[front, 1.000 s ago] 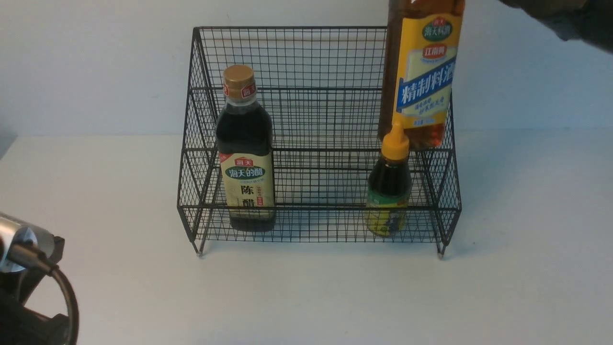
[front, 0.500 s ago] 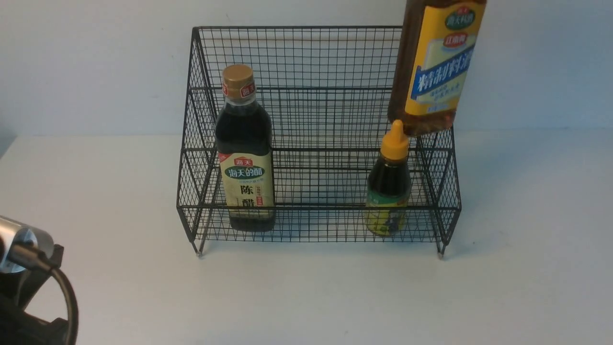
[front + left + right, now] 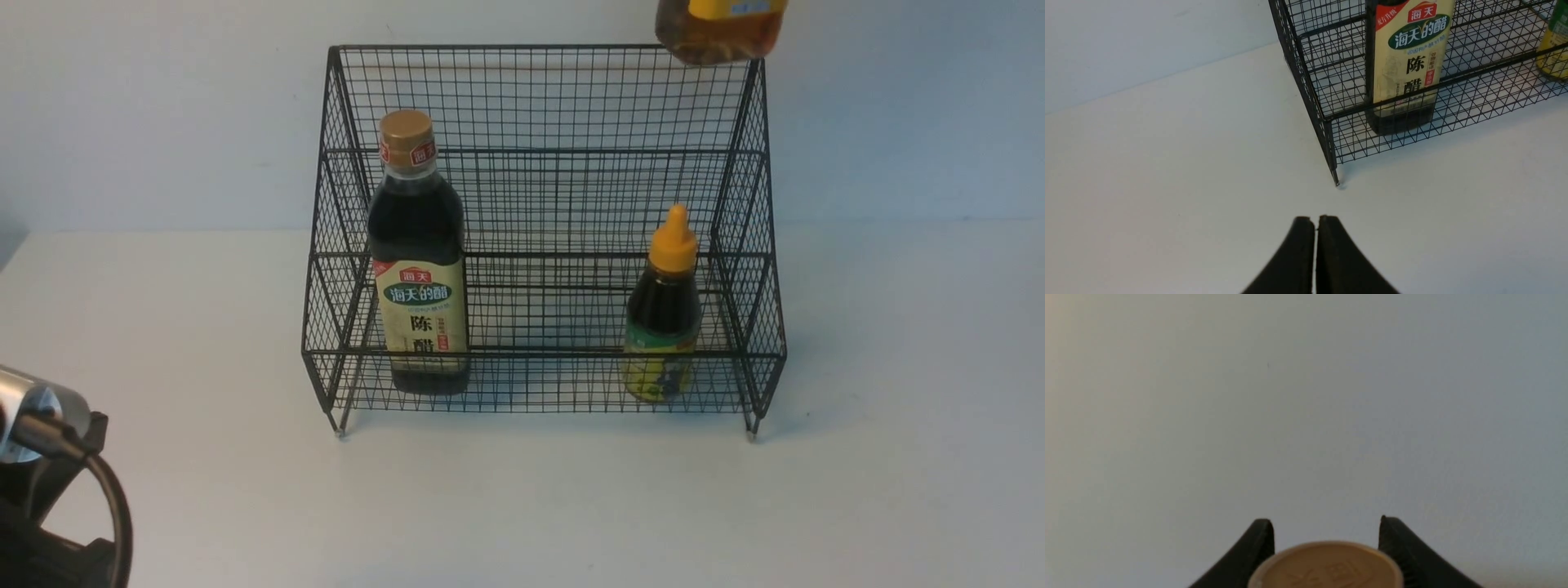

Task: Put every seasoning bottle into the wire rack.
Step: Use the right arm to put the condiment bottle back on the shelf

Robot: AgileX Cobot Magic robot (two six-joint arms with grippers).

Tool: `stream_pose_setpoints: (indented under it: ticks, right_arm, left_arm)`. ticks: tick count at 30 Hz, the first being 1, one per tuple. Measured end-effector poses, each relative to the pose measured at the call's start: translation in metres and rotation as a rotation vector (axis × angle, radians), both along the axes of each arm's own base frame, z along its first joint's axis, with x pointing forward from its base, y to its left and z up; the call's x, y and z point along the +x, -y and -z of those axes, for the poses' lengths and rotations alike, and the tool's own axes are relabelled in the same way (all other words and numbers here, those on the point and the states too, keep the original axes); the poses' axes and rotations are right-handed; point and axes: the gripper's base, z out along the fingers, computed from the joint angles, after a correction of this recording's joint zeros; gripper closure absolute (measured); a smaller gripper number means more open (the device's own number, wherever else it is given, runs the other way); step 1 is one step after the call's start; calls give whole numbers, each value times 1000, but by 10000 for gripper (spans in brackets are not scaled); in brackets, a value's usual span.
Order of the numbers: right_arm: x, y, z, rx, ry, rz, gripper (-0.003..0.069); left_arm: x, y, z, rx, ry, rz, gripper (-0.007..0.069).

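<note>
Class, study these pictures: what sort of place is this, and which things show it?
Probably a robot test bench, not a real kitchen: a plain white table against a blank wall, one black wire rack holding a vinegar bottle and a squeeze bottle, and the left gripper near the rack.

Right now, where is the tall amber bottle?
The amber bottle hangs in the air at the front view's top edge, by the wire rack's top right corner, high above the small orange-capped bottle.
</note>
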Motion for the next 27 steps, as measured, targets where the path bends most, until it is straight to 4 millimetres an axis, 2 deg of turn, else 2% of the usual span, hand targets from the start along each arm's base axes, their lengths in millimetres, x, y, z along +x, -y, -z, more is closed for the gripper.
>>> stream_pose_setpoints:
  ticks: [3, 5, 7, 19, 23, 27]
  right_arm:
    - [21, -7, 27, 0, -60, -5, 349]
    - [41, -13, 54, -13, -117, -8, 349]
    - [50, -16, 67, -13, -142, -12, 349]
    - [51, -20, 66, -54, -146, -34, 349]
    - [47, -25, 73, -154, -226, -107, 349]
    - [40, -31, 89, -276, -359, -205, 349]
  left_arm:
    - [0, 0, 0, 1, 0, 0, 629]
    - [0, 0, 0, 2, 1, 0, 629]
    - [0, 0, 0, 3, 1, 0, 629]
    - [0, 0, 0, 4, 1, 0, 629]
    - [0, 0, 0, 4, 1, 0, 629]
    - [0, 0, 0, 3, 1, 0, 629]
